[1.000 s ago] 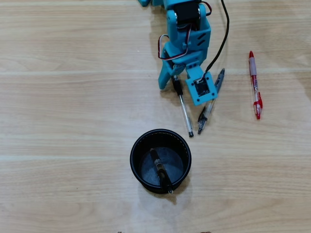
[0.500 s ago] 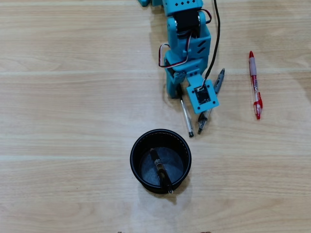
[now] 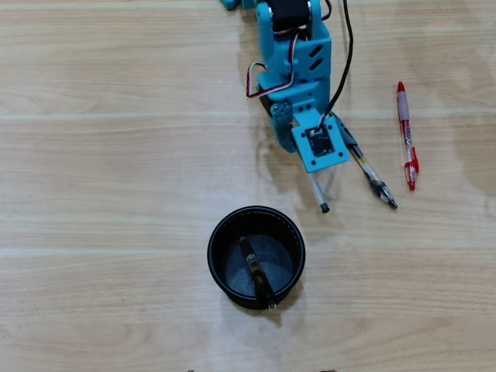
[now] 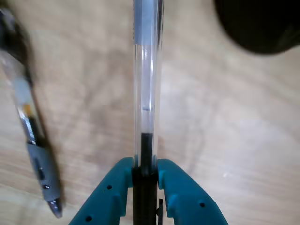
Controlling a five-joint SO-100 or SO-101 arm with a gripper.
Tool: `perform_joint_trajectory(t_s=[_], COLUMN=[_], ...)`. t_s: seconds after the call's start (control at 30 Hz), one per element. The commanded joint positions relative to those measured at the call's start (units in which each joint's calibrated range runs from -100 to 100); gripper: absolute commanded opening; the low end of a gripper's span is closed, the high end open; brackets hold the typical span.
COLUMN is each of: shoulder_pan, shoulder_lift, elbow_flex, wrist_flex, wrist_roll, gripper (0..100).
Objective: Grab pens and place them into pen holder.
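Swung left since a half-second ago, knocking the grey-sleeved pen (image 4: 33,140) aside, now left of the fingers (image 4: 117,187) in the wrist view. Gripper (image 4: 144,174) clamped on the clear pen (image 4: 146,93), barrel pointing straight ahead.

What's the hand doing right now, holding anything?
Hand: closed on the clear pen, gripping it at its black-capped end.

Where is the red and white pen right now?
In the overhead view the red-and-white pen lies alone on the wooden table at the right, just right of the clear pen with the grey sleeve and the blue gripper.
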Motion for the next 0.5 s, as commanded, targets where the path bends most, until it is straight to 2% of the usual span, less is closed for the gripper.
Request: perform_joint_trajectory(t_s=[0.0,0.1,0.17,0.23,0.27,0.33,0.4,0.47], shoulder_pan=[-0.3,0.4,1.7,3.1,4.6,5.5,6.2,6.7], shoulder_lift=[-7.4,-6.0,-3.4,0.6,5.9,11.7,16.6,21.0], elbow_flex=[-10.6,-21.1,-26.0,-28.9,-30.4,-30.8,-30.4,-30.3], wrist_flex=[-1.3,-5.0,-12.3,-22.3,-34.7,-47.1,-55.8,-59.9], wrist_roll=[-0.3,0.2,0.2,-0.3,-0.3,-0.4,-2.7,-6.3], gripper=[2,2,2,2,2,2,2,2])
